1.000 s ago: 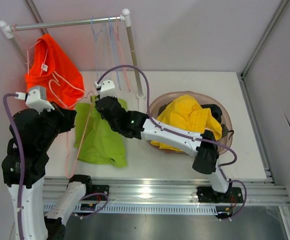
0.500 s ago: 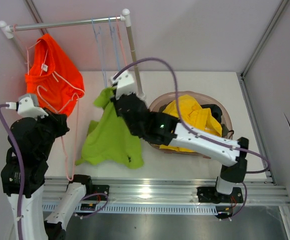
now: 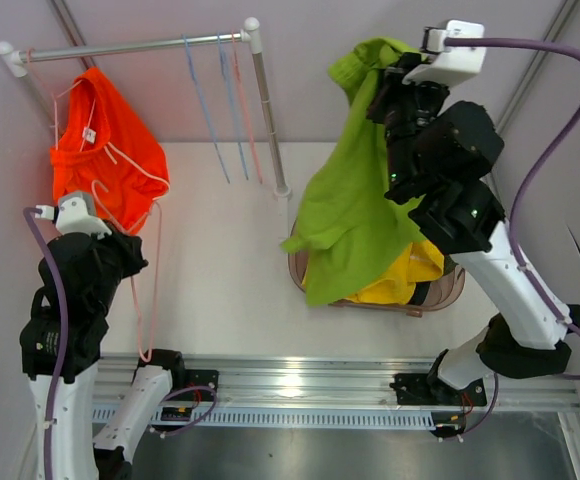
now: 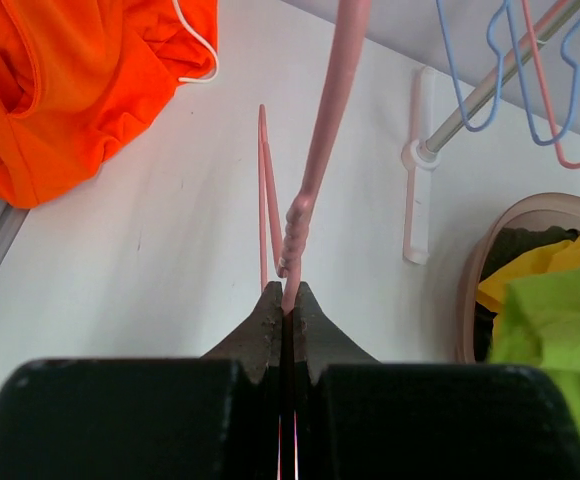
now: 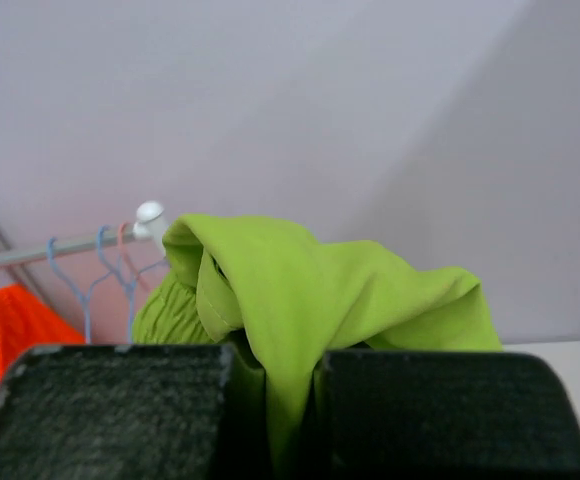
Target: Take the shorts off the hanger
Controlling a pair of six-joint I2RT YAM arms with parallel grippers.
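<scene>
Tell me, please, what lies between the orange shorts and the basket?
In the top view: three empty hangers, the rack's upright post, and bare table.

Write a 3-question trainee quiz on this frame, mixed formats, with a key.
1. True or false: the right fingers hold the green shorts aloft.
2. What are the left fingers clamped on? A) yellow shorts B) pink hanger C) blue hanger
3. Short answer: which shorts hang at the rail?

Key: 1 true. 2 B. 3 orange shorts.
</scene>
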